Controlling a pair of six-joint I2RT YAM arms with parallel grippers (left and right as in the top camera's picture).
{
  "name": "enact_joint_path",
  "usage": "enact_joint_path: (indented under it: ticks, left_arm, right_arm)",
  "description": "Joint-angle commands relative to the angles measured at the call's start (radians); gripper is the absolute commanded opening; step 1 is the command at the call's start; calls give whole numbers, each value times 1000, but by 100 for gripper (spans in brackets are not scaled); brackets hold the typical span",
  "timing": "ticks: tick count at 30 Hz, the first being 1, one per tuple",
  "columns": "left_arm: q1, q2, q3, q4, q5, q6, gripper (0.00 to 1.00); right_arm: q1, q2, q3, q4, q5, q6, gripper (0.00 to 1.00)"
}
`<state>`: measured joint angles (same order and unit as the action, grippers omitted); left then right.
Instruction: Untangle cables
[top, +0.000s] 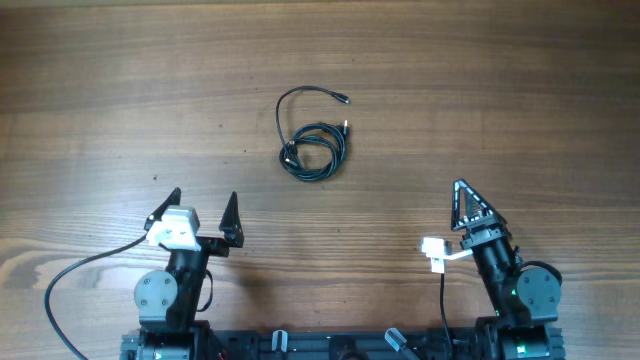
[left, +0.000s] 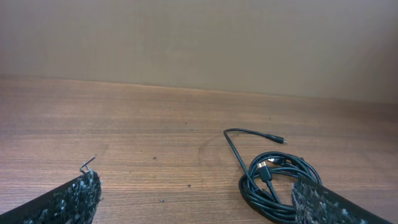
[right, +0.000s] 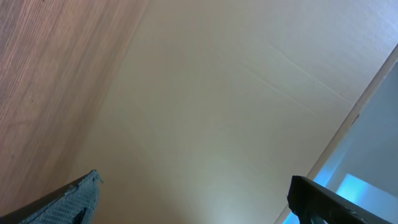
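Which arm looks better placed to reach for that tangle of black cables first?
Probably the left. The open left gripper faces the cables, which show just ahead in its wrist view, and it sits nearer them. The right gripper is rolled sideways, and its camera sees only table and wall.

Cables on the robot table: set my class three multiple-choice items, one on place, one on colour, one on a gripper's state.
1. Where do the cables lie?
A. Held in a gripper
B. Free on the table, near its middle
C. Hanging off an edge

2. What colour are the cables?
A. White
B. Red
C. Black

3. How is the left gripper?
A. Open, empty
B. Shut on a cable
C. Shut, empty

Answers:
1 B, the overhead view shows them on bare wood, nothing touching them.
2 C, they look black in the overhead and left wrist views.
3 A, its jaws stand wide apart with nothing between.
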<state>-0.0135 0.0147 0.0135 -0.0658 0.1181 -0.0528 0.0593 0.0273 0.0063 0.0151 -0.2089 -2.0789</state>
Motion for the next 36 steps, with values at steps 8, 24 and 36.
enact_joint_path:
  ticks: [8,24,36]
  left_arm:
    - [5,-6,-8,2,12,16,100]
    - [5,-6,-8,2,12,16,100]
    - [5,10,8,2,53,-85,100]
  right_arm:
    - [3,2,-1,6,-29,-43,100]
    - [2,180,12,-13,-204,969,100]
    - [-29,487,96,430,-646,1936,100]
